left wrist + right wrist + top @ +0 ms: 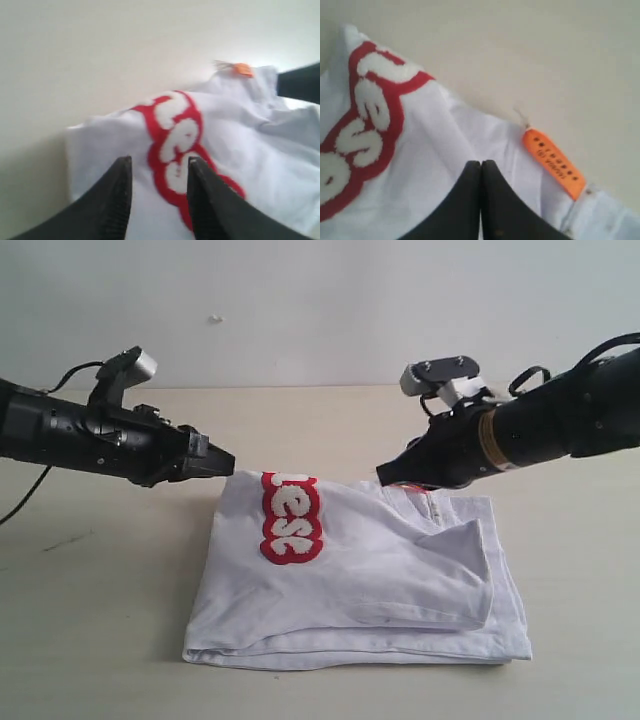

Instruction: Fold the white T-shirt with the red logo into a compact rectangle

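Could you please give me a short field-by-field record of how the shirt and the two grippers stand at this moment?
garment: white T-shirt, folded into a rough rectangle with stacked layers, lying on the table
logo: red logo, partly showing on the top layer, towards the far left
tag: orange tag, at the shirt's far edge
left arm: left gripper, jaws apart, at the shirt's far left corner, nothing between them
right arm: right gripper, jaws closed together, beside the orange tag
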Motion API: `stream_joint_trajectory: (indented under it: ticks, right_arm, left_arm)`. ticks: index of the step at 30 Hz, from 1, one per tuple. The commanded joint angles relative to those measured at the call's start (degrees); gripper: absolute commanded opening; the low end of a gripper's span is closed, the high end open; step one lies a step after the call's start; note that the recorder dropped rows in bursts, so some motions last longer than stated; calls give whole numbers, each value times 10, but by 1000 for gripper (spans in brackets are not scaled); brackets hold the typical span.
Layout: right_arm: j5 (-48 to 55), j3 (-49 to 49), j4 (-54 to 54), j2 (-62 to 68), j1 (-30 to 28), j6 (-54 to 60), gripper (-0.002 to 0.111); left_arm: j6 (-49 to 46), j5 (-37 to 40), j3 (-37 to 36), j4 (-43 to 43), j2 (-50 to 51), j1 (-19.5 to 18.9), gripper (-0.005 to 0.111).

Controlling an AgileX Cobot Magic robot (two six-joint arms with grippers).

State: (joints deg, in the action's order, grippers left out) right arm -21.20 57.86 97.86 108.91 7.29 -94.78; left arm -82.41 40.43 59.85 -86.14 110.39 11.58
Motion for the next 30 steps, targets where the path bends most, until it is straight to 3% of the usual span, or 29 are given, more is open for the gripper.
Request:
stream_joint_trajectory:
  ticks: [1, 4, 7, 12, 19, 22, 30]
  right_arm:
    - [68, -23, 21, -51, 1, -59, 0]
    - [132, -57, 21, -69, 1, -87, 0]
    - [142, -88, 21, -74, 1, -87, 0]
    - [139, -96, 21, -75, 1, -87, 0]
    - [138, -96, 21, -75, 1, -87, 0]
    - [127, -96, 21, -75, 1, -87, 0]
    - [-4, -96, 21, -60, 1, -87, 0]
  left_arm:
    - [-12, 93, -6, 0, 3, 15, 37]
    - [-23, 76, -6, -23, 42, 55, 37]
    - [-113, 72, -6, -136, 84, 103, 37]
    - [-106, 12, 4, -138, 127, 125, 37]
    - [-10, -12, 4, -135, 128, 69, 37]
    - [22, -7, 4, -96, 128, 40, 37]
    - [96, 51, 4, -28, 128, -34, 37]
